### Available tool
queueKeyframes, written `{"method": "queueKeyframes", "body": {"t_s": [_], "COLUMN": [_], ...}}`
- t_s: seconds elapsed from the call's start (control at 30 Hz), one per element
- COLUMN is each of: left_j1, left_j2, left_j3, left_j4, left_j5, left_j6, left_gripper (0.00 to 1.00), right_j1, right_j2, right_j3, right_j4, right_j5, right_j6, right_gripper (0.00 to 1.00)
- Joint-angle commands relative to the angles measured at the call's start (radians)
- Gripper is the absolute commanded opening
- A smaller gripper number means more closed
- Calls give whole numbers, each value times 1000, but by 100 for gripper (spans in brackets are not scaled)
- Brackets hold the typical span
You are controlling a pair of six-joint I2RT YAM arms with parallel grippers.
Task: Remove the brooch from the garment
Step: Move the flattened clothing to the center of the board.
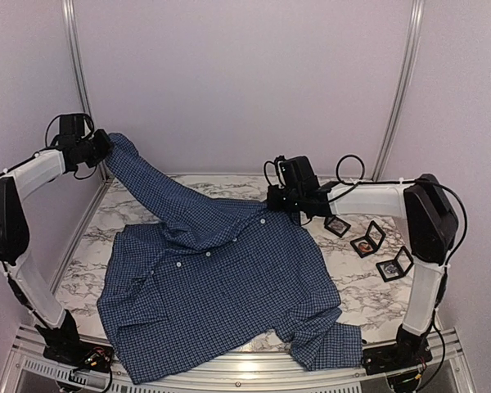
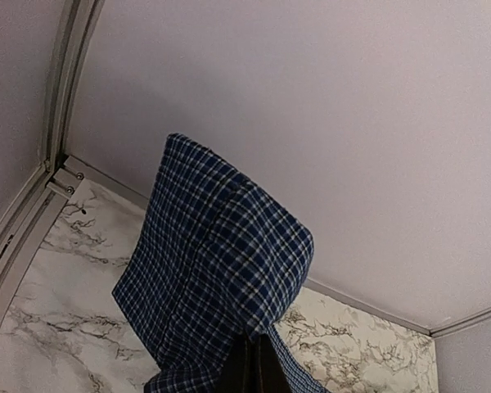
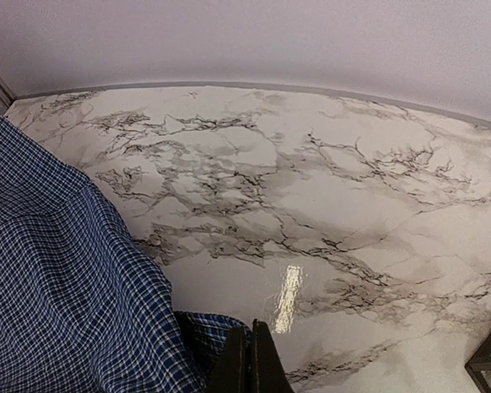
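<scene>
The brooch cannot be made out anywhere on the garment (image 1: 221, 278), which lies spread across the marble counter (image 1: 360, 295). The left pincer (image 1: 106, 147) pinches one sleeve, holding it raised at the far left. The right pincer (image 1: 275, 202) is pressed together at the garment's far edge; whether it nips cloth cannot be told.
</scene>
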Motion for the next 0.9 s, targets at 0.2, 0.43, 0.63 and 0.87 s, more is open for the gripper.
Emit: {"method": "queueKeyframes", "body": {"t_s": [0.2,0.43,0.63,0.87], "left_j1": [-38,-38,-10,-3], "left_j2": [381,305,58,58], "left_j3": [365,246,-148,-341], "left_j4": [-114,-169,-117,-81], "left_j5": [56,-42,-198,-111], "left_j6": [30,65,29,90], "left_gripper": [31,78,78,66], "right_j1": [-37,-49,-49,-49], "right_j2": [82,116,111,114], "right_j3": [81,69,37,28], "right_j4": [-61,-78,-53,-31], "right_j5": [77,47,12,-22], "right_j6": [41,62,53,41], "right_gripper": [0,0,0,0]}}
